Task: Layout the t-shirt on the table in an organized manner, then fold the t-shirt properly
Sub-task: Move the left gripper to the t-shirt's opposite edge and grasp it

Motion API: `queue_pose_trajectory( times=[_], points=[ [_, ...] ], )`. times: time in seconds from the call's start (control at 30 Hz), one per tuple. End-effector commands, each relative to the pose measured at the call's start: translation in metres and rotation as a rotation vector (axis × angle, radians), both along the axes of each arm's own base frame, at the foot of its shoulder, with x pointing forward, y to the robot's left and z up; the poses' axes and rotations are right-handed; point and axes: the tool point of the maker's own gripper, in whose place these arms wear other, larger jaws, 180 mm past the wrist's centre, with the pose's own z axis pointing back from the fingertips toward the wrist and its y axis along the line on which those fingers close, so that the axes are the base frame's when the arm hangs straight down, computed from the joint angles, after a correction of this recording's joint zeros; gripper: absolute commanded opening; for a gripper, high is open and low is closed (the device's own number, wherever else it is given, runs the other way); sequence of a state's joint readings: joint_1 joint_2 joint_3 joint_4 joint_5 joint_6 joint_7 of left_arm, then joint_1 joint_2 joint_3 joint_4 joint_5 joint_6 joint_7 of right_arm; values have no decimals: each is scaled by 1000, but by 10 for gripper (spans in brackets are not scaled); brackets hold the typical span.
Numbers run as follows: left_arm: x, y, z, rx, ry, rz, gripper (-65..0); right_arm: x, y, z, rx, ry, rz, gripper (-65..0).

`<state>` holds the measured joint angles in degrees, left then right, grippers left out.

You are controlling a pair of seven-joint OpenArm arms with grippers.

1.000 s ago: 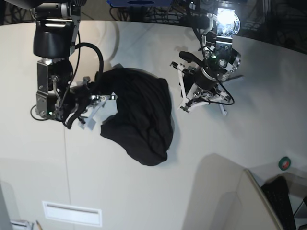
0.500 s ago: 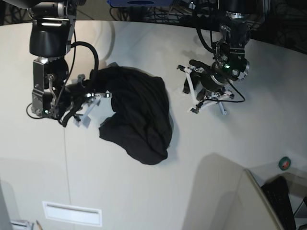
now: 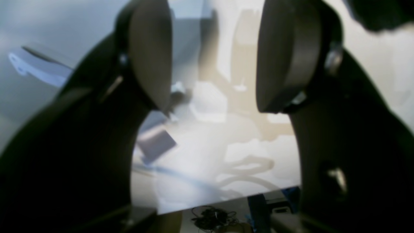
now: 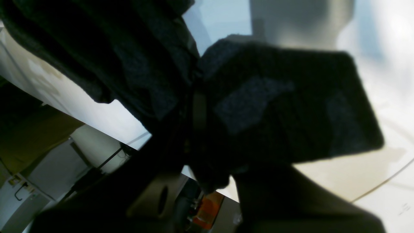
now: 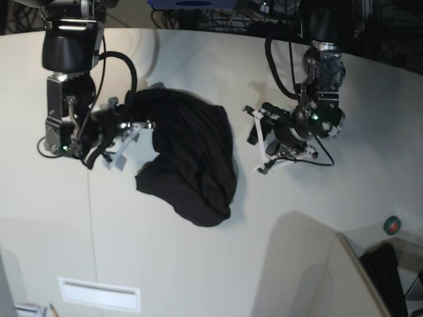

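Your plain black, wrinkled cloth t-shirt is lying in a crumpled heap on the smooth off-white tabletop, left of centre in the base view, not spread out and not folded. One upper corner of it is being pulled up toward the left of that view, where your right gripper is pinching it; the rest is sagging down onto the table in a rounded bunch.

In the right wrist view you are seeing dark fabric bunched tight against the right gripper, whose fingers are pressed together on the cloth.

Your left gripper is sitting just beside the shirt's right edge in the base view, apart from the cloth and touching nothing. In the left wrist view its two dark, rounded fingers are standing apart with only bare tabletop showing between them.

Near the front edge of the table a small white rectangular plate is lying flat, well apart from the shirt.
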<state>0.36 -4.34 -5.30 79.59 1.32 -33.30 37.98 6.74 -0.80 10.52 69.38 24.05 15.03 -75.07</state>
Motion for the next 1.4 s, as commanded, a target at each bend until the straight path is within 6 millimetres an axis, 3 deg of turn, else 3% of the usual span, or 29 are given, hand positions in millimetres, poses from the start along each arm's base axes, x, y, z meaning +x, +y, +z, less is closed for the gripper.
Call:
queue_pose_trajectory(
  times=[0.0,0.23,0.33,0.5,0.57,0.7,1.07,1.37],
  points=[
    [15,0,11,-14,-42,-5,-375,10,-1,7,6,-30,2,-650],
    [41,1,16,-26,-44,-19,-374,3,-1,4,6,-15,3,-650],
    [50,12,7,-28,2,18,-375,2,-1,3,6,-12,3,-650],
    [68,28,13,-38,-7,76,-375,-4,-1,1,6,3,6,-650],
    [69,20,13,-32,-8,45,-375,-4,-1,1,6,5,6,-650],
    [60,1,-8,-37,66,-9,-375,-4,-1,1,6,5,6,-650],
    [51,-6,-31,-105,115,25,-380,-6,-5,2,-3,-5,5,-650],
    [39,-49,-36,-138,140,-55,-385,-7,-7,2,-7,-2,5,-650]
  ],
)
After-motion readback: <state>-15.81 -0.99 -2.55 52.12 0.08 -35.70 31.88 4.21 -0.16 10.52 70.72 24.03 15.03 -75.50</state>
